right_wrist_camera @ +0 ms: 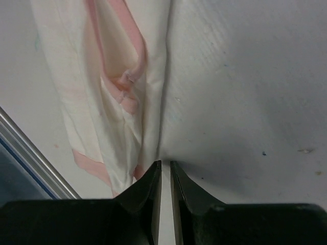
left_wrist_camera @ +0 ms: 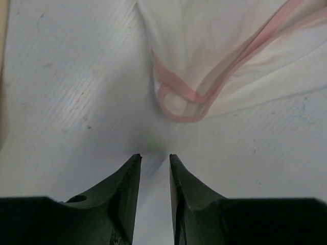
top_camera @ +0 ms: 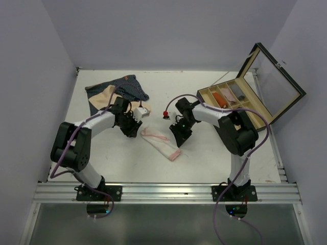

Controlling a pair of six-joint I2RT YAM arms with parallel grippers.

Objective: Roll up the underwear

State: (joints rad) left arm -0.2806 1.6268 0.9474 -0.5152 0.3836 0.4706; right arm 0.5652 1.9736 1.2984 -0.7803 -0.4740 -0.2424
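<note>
Underwear (top_camera: 161, 142) is thin white cloth, pink trim, folded long; left pincer (left_wrist_camera: 155, 157) apart, right pincer (right_wrist_camera: 165, 163) nearly together, grip unclear.

Overhead; both wrists close over underwear (top_camera: 161, 143)

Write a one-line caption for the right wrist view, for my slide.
The right end effector, fingers a narrow gap apart, at the edge of the folded pink-and-white underwear on the white table.
</note>
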